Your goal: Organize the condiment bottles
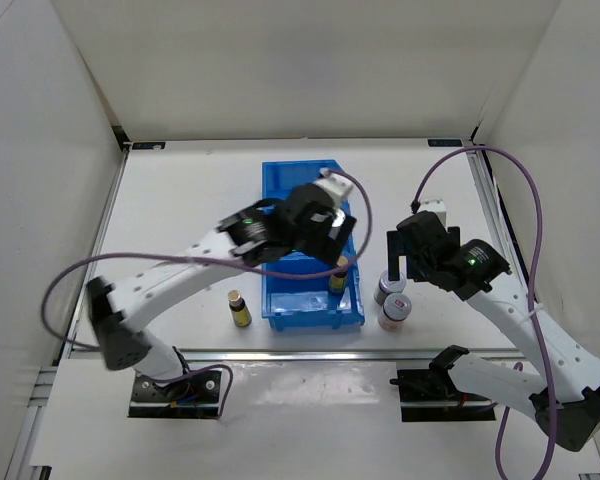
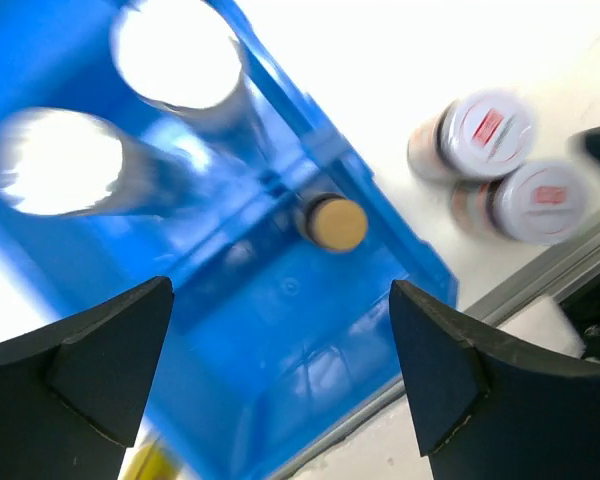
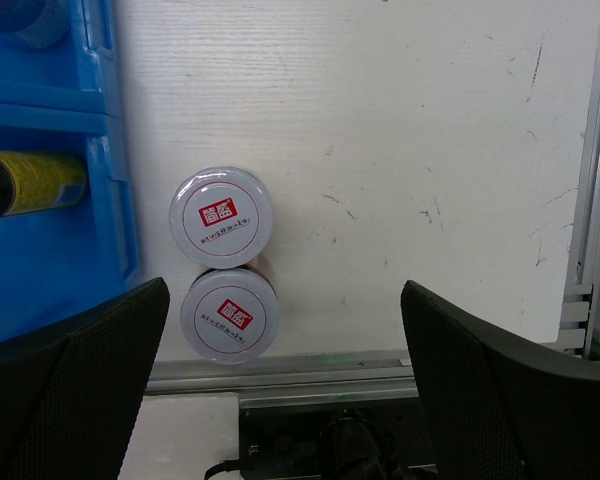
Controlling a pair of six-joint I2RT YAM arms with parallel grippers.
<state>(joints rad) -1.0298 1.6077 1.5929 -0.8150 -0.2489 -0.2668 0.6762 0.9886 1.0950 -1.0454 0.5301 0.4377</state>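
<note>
Blurred to white glare in the left wrist view: tops of two white bottles (image 2: 175,55) inside the blue bin (image 2: 280,330). From above, hidden beneath the left gripper (image 1: 325,235). Cropped by the right wrist view's left edge: yellow-labelled bottle (image 3: 35,182). Too small to read: small print on both jars (image 3: 222,217).

bin (image 1: 285,185): slim bottle (image 1: 337,278) inside | two jars (image 1: 387,290) right, touching | other bottle (image 1: 240,308) left
</note>
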